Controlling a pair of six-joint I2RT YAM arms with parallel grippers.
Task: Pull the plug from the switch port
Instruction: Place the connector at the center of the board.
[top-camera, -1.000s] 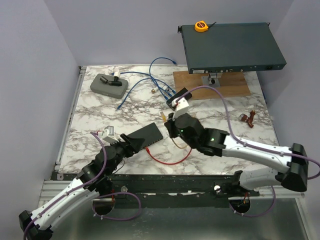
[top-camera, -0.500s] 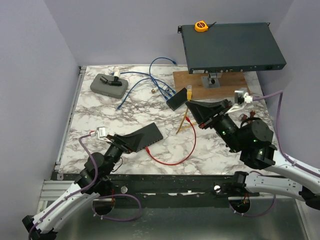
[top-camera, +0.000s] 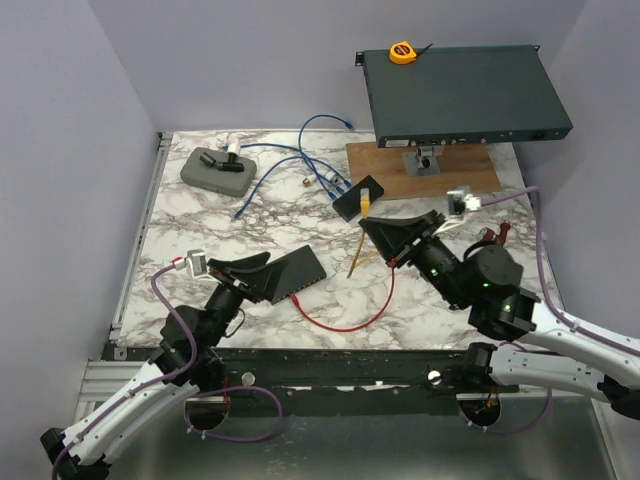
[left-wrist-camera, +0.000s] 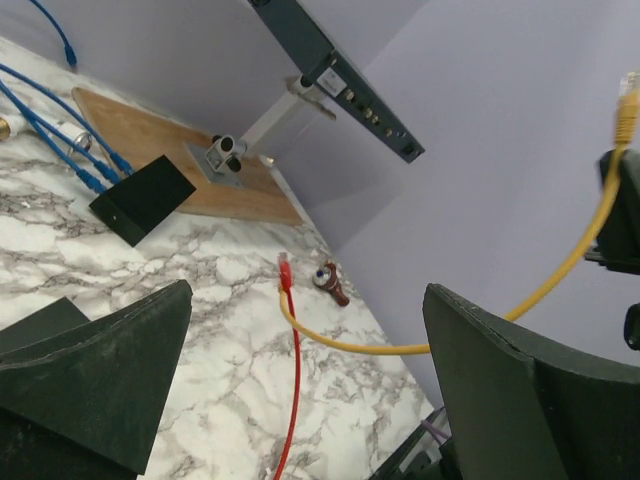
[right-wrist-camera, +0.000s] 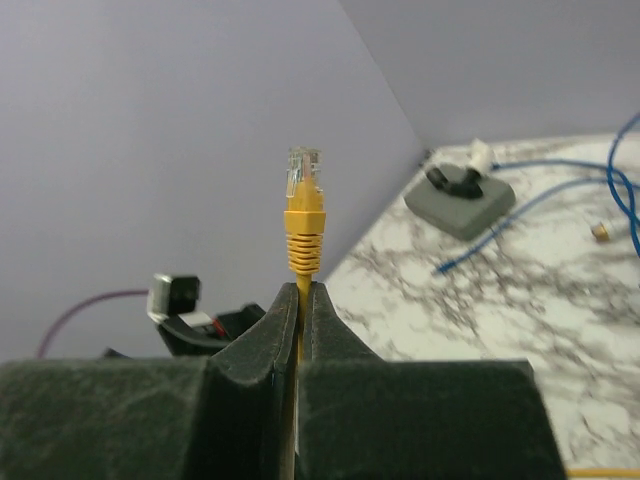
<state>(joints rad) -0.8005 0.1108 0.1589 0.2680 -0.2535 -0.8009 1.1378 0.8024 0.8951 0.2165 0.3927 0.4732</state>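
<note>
My right gripper (top-camera: 368, 224) is shut on a yellow cable just below its yellow plug (top-camera: 366, 195). The right wrist view shows the plug (right-wrist-camera: 304, 215) standing free above the closed fingertips (right-wrist-camera: 300, 290). It is held in the air, apart from the small black switch box (top-camera: 357, 199) on the table. The yellow cable (left-wrist-camera: 400, 348) hangs down to the marble beside a red cable (top-camera: 345, 322). My left gripper (top-camera: 262, 270) is open and empty, well above the table at the near left, with its jaws wide apart (left-wrist-camera: 300, 380).
A large dark rack unit (top-camera: 460, 95) stands on a mount over a wooden board (top-camera: 470, 172) at the back right, with a yellow tape measure (top-camera: 402, 52) on top. A grey box (top-camera: 217, 168) and blue cables (top-camera: 300, 165) lie at the back left. A small brown object (top-camera: 495, 238) lies at the right.
One second ago my right gripper was in the air over the middle of the table. It has since moved higher up with the yellow plug in it. My left gripper moved up.
</note>
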